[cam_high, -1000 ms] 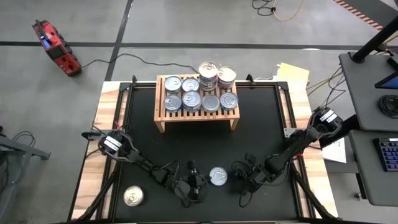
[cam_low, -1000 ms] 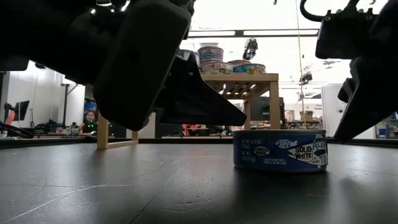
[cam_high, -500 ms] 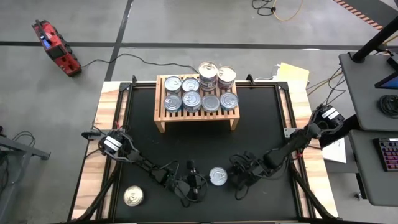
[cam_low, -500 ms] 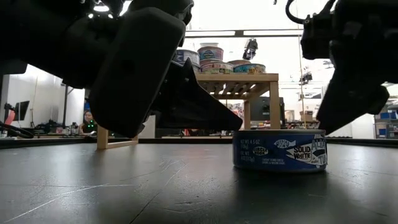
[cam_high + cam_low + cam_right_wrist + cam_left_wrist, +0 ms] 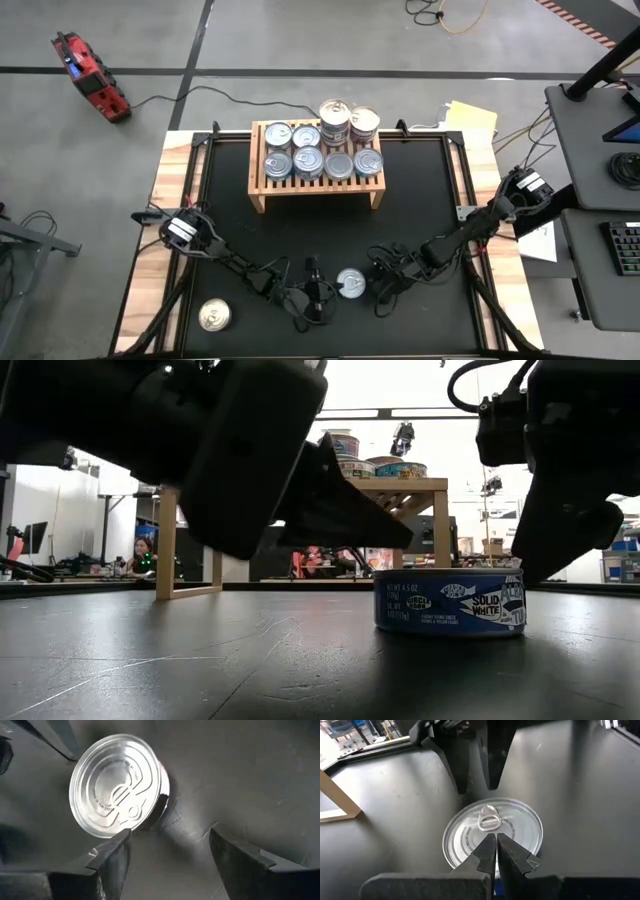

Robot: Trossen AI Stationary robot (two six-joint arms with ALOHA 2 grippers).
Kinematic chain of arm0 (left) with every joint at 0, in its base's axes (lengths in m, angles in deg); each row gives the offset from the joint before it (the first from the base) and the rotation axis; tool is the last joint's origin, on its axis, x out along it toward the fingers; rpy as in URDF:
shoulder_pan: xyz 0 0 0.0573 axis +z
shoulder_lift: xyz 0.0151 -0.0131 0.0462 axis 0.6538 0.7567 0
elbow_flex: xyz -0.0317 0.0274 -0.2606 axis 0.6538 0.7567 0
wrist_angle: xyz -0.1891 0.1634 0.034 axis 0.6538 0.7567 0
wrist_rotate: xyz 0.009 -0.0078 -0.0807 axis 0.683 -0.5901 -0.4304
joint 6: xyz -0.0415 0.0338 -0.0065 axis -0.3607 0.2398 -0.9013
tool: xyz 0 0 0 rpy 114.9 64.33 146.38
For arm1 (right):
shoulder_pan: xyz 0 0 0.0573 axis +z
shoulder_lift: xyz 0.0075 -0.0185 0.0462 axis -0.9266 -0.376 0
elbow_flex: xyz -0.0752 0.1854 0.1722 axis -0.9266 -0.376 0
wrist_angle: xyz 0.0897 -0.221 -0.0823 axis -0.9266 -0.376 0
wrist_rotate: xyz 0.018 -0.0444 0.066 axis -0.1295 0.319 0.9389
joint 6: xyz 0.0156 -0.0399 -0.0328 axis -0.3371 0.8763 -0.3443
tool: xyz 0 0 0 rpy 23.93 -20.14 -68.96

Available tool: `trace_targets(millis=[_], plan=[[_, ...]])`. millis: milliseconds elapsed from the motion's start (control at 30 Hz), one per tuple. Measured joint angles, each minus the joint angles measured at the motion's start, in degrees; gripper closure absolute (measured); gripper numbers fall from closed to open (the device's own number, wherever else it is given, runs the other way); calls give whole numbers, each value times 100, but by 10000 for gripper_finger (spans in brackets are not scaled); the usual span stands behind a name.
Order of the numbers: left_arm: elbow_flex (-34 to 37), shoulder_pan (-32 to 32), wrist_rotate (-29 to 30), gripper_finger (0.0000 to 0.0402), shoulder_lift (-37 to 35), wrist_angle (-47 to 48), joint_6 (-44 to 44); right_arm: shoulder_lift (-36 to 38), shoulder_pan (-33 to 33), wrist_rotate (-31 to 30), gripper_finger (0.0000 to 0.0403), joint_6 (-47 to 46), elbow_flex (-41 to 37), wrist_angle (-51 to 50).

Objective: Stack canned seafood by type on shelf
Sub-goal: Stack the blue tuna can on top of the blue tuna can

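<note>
A flat tuna can (image 5: 350,283) with a blue label sits upright on the black mat near the table's front edge. The left gripper (image 5: 316,290), fingers pressed together, sits just beside it; the right gripper (image 5: 380,281), spread wide and holding nothing, is near its other side. The wooden shelf (image 5: 316,190) behind holds more cans

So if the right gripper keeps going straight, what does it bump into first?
Most likely the flat tin on the black mat. The right gripper has open fingers and points at it, with the left gripper waiting beyond.
</note>
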Motion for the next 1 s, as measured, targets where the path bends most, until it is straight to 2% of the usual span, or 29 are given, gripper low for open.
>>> trace_targets(millis=[533,700,1000], plan=[[57,14,-133,401,181,-78,-413,173,-47,226,115,-205,-2,166],[57,9,-149,401,181,-58,-463,162,-71,471,104,-420,-2,169],[73,-32,-148,401,181,-10,-553,151,-124,469,88,-442,-2,480]])
